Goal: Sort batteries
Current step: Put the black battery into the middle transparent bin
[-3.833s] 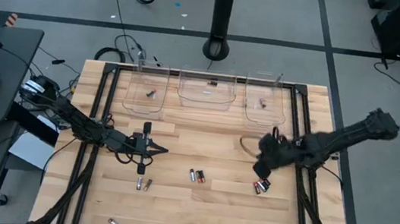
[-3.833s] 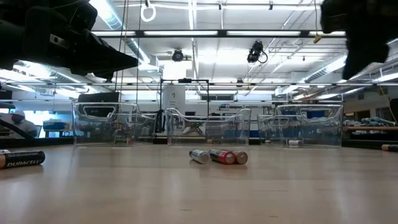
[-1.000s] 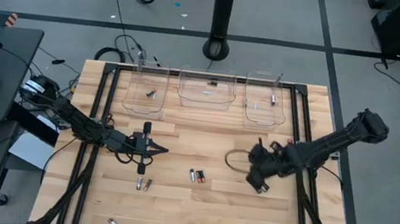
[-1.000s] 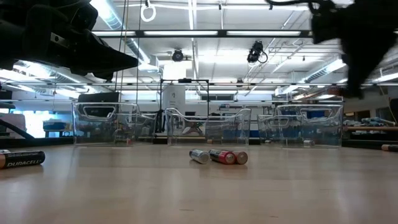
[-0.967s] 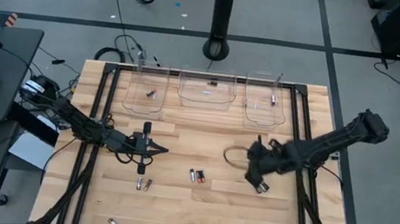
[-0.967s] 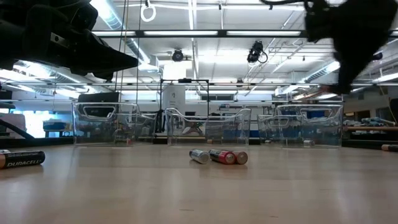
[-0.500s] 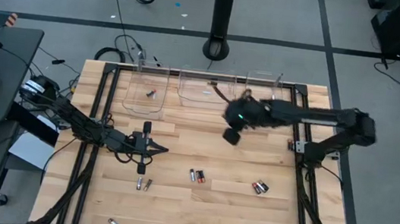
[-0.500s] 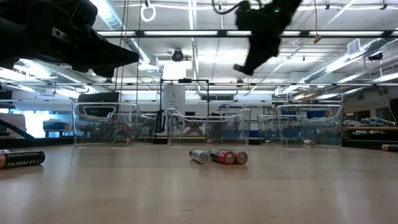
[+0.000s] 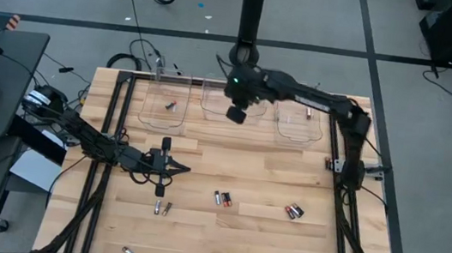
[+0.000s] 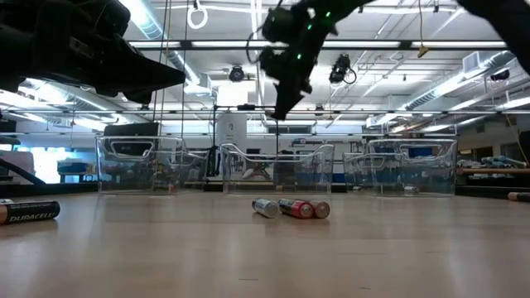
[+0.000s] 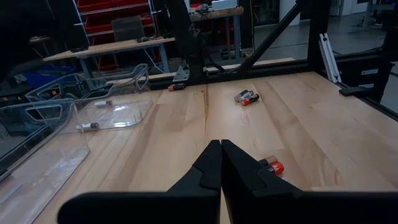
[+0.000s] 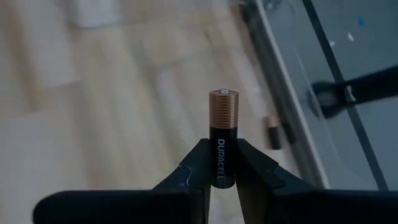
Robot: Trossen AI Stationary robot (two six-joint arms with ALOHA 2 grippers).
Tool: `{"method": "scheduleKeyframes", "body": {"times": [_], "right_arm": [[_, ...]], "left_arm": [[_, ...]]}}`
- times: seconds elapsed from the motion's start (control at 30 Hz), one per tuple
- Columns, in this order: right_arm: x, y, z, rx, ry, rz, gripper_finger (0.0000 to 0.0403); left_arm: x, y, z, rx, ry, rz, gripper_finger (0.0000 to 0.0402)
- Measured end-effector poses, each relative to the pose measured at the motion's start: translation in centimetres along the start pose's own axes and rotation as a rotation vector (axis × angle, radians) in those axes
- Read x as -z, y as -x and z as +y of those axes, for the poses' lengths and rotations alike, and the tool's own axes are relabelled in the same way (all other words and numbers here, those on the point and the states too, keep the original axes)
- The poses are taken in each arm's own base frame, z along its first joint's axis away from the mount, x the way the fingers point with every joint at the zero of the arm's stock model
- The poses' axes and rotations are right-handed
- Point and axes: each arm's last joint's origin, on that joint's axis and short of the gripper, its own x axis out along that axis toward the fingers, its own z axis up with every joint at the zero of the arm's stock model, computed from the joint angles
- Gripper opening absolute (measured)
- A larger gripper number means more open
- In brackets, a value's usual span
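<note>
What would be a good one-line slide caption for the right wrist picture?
Right gripper shut on a black-and-copper battery, held upright above the wooden table.

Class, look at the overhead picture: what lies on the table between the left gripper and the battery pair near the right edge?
In the high view, one battery cluster lies between the left gripper and the right-edge battery pair.

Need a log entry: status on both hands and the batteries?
Right hand shut on Duracell battery, above middle bin. Left hand shut, empty, over table. Loose batteries remain. Nothing blocking.
</note>
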Motion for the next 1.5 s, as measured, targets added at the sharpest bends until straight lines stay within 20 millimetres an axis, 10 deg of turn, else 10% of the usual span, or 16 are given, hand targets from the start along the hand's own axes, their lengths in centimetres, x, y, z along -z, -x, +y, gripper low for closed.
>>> {"method": "scheduleKeyframes", "body": {"times": [0.63, 1.5], "right_arm": [[3.9, -12.6, -7.7, -0.088, -0.039, 0.279, 0.0060], [3.4, -13.0, -7.5, -0.139, 0.056, 0.197, 0.0082]], "left_arm": [[0.1, 0.0, 0.0, 0.000, 0.015, 0.008, 0.0010], [0.1, 0.0, 0.0, 0.000, 0.015, 0.009, 0.0010]]}}
